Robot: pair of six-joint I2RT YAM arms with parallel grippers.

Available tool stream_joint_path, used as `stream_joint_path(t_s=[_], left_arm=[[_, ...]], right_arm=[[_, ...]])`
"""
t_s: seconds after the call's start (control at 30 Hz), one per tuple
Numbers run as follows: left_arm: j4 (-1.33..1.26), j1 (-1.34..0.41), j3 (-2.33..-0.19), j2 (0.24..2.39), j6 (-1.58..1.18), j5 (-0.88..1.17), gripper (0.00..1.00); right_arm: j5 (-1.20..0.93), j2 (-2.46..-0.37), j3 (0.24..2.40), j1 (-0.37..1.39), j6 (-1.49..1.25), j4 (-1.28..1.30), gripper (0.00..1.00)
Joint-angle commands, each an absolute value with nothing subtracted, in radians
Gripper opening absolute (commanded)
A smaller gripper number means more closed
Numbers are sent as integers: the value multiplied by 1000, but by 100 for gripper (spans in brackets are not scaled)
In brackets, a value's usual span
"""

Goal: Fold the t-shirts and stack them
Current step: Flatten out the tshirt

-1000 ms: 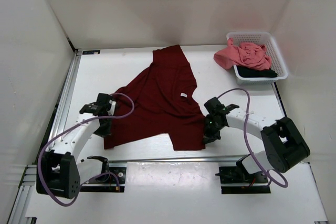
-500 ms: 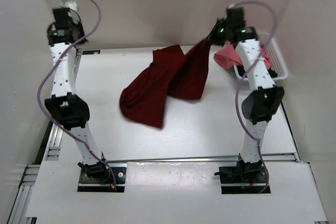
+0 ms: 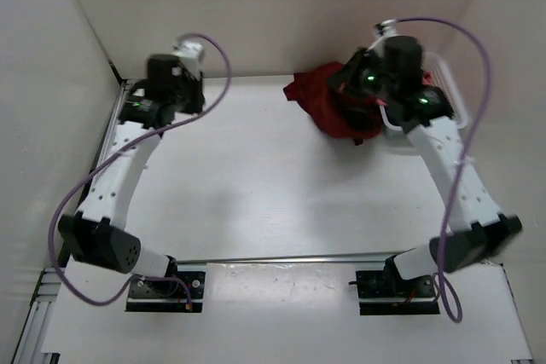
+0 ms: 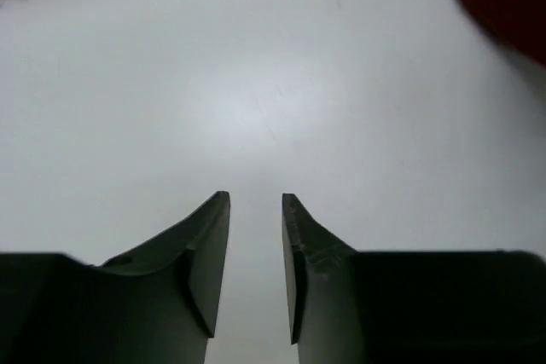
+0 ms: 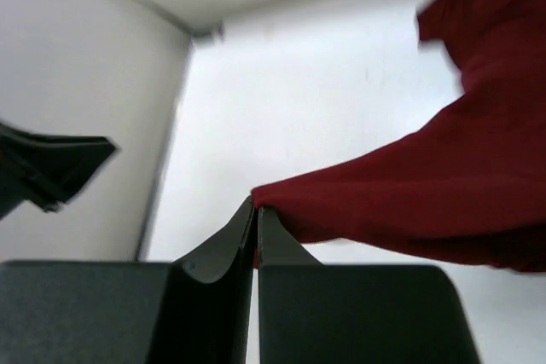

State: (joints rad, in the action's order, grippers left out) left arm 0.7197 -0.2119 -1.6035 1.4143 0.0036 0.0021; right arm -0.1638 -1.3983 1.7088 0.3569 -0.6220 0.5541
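Maroon shirt (image 3: 327, 98) edge pinched in right hand (image 5: 255, 210); left hand (image 4: 256, 199) parted.

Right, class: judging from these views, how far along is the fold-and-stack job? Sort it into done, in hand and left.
Done: nothing, no folded shirt lies on the table. In hand: the right gripper is shut on the maroon shirt, which is bunched up at the far right; the left gripper is open and empty. Left: all folding and stacking.
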Motion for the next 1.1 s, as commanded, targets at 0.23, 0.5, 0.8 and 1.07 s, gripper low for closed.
stream_joint_path(t_s=[0.23, 0.5, 0.8, 1.07], left_arm=[[861, -253, -1568, 1420, 0, 37, 68], [885, -181, -1549, 1374, 0, 35, 77], [959, -91, -1359, 1298, 0, -26, 82], [1134, -142, -1207, 1233, 0, 90, 79]], right_arm=[[-114, -1786, 2583, 816, -425, 525, 0], [282, -1614, 2310, 875, -317, 309, 0], [292, -1309, 1562, 723, -497, 443, 0], [146, -1203, 1022, 660, -661, 434, 0]])
